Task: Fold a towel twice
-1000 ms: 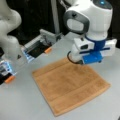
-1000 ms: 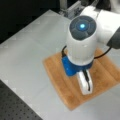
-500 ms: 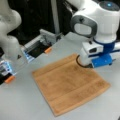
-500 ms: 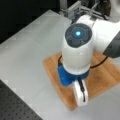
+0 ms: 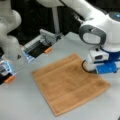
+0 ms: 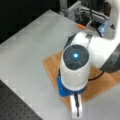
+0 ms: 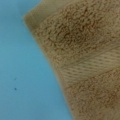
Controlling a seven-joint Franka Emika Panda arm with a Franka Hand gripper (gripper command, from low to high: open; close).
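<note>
Orange-tan terry towel, roughly square, woven band stripes near edges [image 5: 67,83], lying flat and fully spread on pale grey tabletop [image 5: 22,102], unfolded, corners toward a front view's left, top, right and bottom. White Franka arm with blue-lit round joint cap [image 6: 75,66] reaching in from a front view's top right, wrist pitched straight down over towel's corner nearest a front view's right. Gripper with white body on blue mount block [image 5: 93,67] low over that corner region, right at cloth edge; contact or not: cannot tell. Fingers hidden behind gripper body in both front views, outside wrist view too, so spread or pressed together: cannot tell. Same pose from above in a front view: joint cap stacked over blue mount [image 6: 71,90], white gripper body pointing to a front view's bottom, over towel [image 6: 51,66] edge. Wrist view filled with looped pile of towel [image 7: 85,62], one paler woven stripe crossing diagonally, cloth corner at top left, tabletop showing blue-tinted [image 7: 22,75] beside it. Second white robot arm, idle [image 5: 10,35], at a front view's left, well apart from towel. Grey metal fixture with orange tabs [image 5: 42,43] behind towel, near table's far edge.
</note>
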